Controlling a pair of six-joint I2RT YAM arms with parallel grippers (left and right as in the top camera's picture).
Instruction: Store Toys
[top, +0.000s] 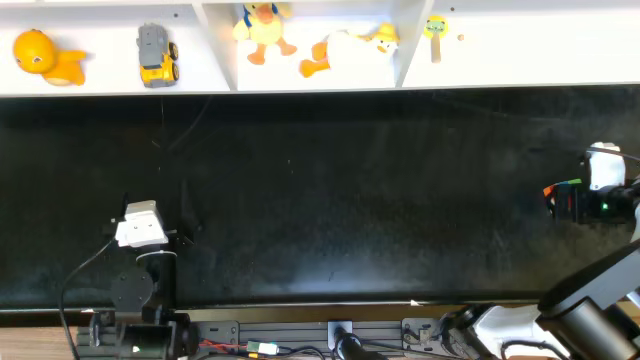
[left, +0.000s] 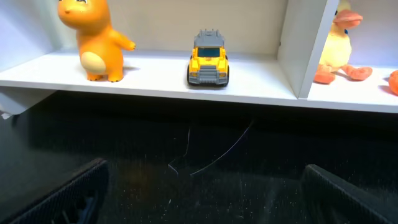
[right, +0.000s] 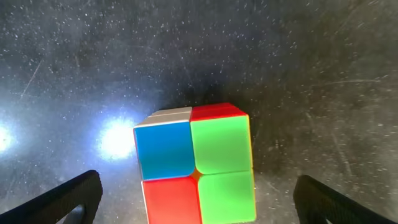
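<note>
A two-by-two colour cube (right: 194, 167) with blue, green and red faces rests on the black table. My right gripper (right: 196, 182) is open just above it, one finger on each side, and stands near the table's right edge (top: 577, 201). My left gripper (left: 199, 196) is open and empty, raised above the table at the front left (top: 140, 224), facing the white shelf (left: 155, 87). On the shelf stand an orange figure (left: 96, 38), a yellow toy truck (left: 208, 59) and a yellow duck (left: 339, 45).
The shelf (top: 320, 84) runs along the table's far edge, split by dividers. It also holds a second duck lying on its side (top: 345, 50) and a small toy (top: 435, 30) in the right compartment. Bare black tabletop (top: 330, 200) lies between the arms.
</note>
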